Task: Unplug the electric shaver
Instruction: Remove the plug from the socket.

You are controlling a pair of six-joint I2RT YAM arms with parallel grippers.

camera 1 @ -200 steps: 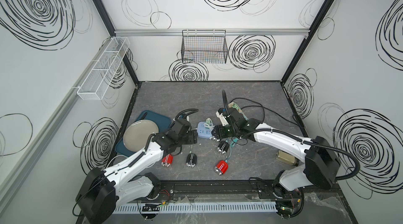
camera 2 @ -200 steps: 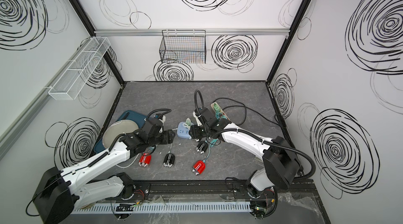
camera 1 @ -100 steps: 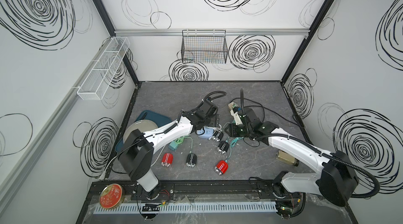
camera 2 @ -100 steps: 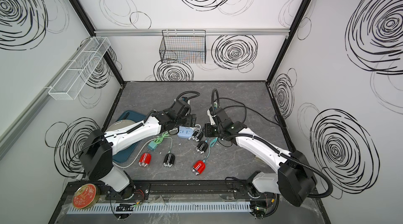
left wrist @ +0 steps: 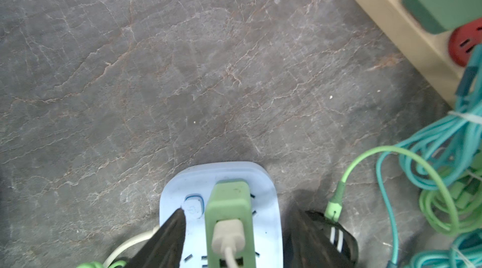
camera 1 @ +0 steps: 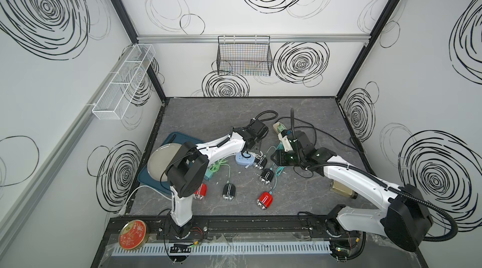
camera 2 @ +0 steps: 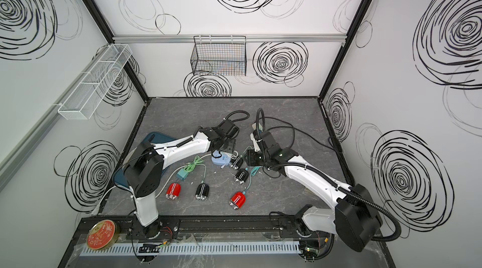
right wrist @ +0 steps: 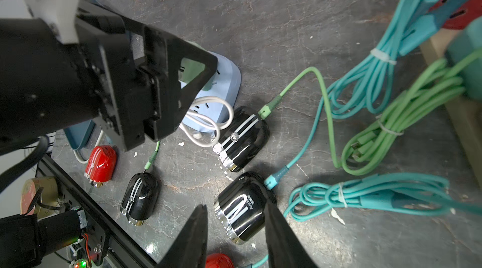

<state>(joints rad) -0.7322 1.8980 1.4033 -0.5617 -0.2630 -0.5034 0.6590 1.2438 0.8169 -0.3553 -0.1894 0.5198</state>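
Note:
A light blue power strip (camera 1: 243,160) (left wrist: 271,201) lies mid-table with a green adapter (left wrist: 229,209) and white USB plug standing in it. My left gripper (left wrist: 238,209) (camera 1: 254,146) is open, its fingers on either side of that adapter and clear of it. Several electric shavers lie nearby: a black one on a green cable (right wrist: 242,138) (camera 1: 259,163), a black one on a teal cable (right wrist: 242,206) (camera 1: 266,175), another black (camera 1: 229,191) and two red (camera 1: 200,191) (camera 1: 264,200). My right gripper (right wrist: 234,205) (camera 1: 277,155) hovers open above the teal-cabled shaver.
A beige power strip (left wrist: 407,31) (camera 1: 279,127) at the back holds more adapters, with bundled teal and green cables (right wrist: 378,128) beside it. A plate (camera 1: 161,159) rests on a blue tray (camera 1: 182,138) at the left. A red tin (camera 1: 133,235) sits on the front rail.
My left arm has moved a little right and toward the back from just left of the blue power strip and lowered around its adapter. My right gripper has drawn back a little to the right.

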